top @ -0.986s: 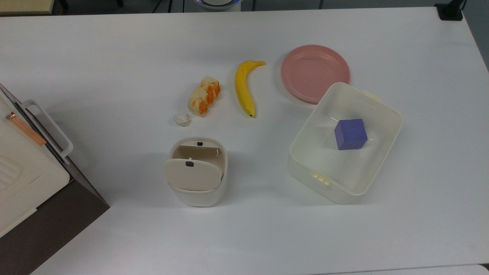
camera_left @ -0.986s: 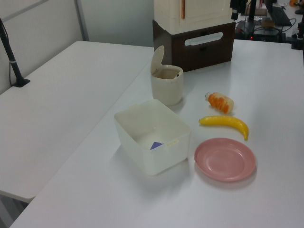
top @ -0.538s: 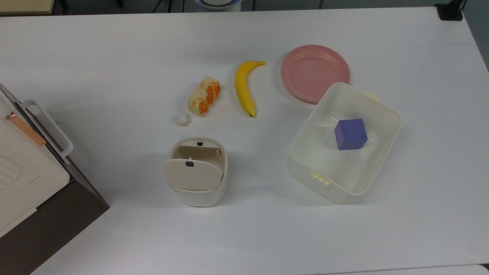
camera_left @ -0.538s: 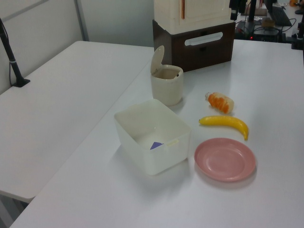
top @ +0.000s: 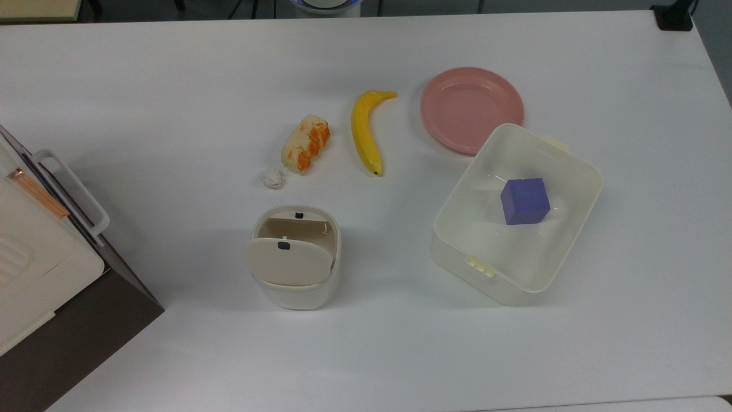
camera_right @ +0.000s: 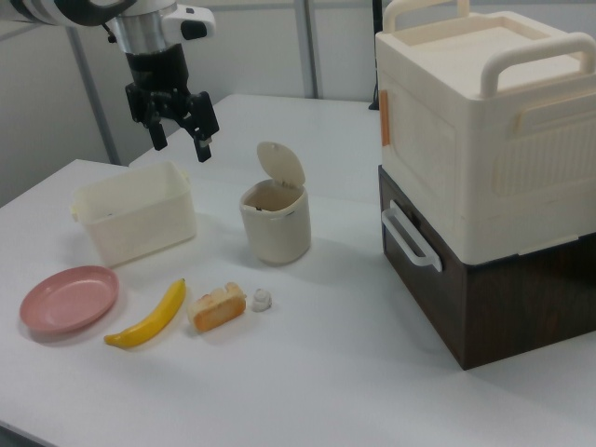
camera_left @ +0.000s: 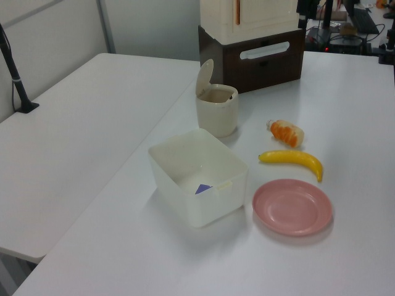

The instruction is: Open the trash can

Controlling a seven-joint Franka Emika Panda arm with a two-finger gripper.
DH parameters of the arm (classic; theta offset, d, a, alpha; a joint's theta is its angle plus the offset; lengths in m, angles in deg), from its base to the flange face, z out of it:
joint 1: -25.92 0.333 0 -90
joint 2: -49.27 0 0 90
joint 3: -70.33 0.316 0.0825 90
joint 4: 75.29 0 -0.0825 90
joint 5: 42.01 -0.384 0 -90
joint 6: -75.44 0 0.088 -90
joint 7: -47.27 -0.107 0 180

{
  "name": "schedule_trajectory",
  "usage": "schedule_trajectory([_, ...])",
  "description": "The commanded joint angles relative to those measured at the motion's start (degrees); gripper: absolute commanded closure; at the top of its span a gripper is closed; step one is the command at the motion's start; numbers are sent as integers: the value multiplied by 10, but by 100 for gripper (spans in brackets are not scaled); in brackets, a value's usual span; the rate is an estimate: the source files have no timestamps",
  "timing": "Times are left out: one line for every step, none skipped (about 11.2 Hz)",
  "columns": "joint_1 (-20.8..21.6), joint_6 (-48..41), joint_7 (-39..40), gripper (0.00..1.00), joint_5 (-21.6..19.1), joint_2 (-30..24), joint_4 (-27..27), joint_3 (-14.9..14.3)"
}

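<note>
Claw (camera_right: 179,142) hangs open and empty above the tub (camera_right: 135,222), with the bin (camera_right: 276,223), lid (camera_right: 282,166) up, to the right view's right of it.

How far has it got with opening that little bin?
It looks done: the trash can has its lid standing upright off the rim, and the top view looks down into the inside. Nothing is in hand; the gripper hangs open and empty above the table, apart from the can. Nothing visible is left to do.
</note>
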Motion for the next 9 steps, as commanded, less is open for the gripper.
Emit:
schedule_trajectory([8, -4, 31, 0, 2, -16, -26, -4])
schedule_trajectory([8, -1, 31, 0, 2, -16, -27, -4])
schedule_trajectory([8, -1, 31, 0, 2, -16, -27, -4])
schedule_trajectory([8, -1, 31, 0, 2, -16, -27, -4])
schedule_trajectory([8, -1, 31, 0, 2, -16, -27, -4])
schedule_trajectory([8, -1, 30, 0, 1, -16, -27, -4])
schedule_trajectory([8, 0, 30, 0, 1, -16, -27, -4])
schedule_trajectory([8, 1, 25, 0, -1, -15, -24, -4])
schedule_trajectory([8, 1, 24, 0, -5, -16, -22, -5])
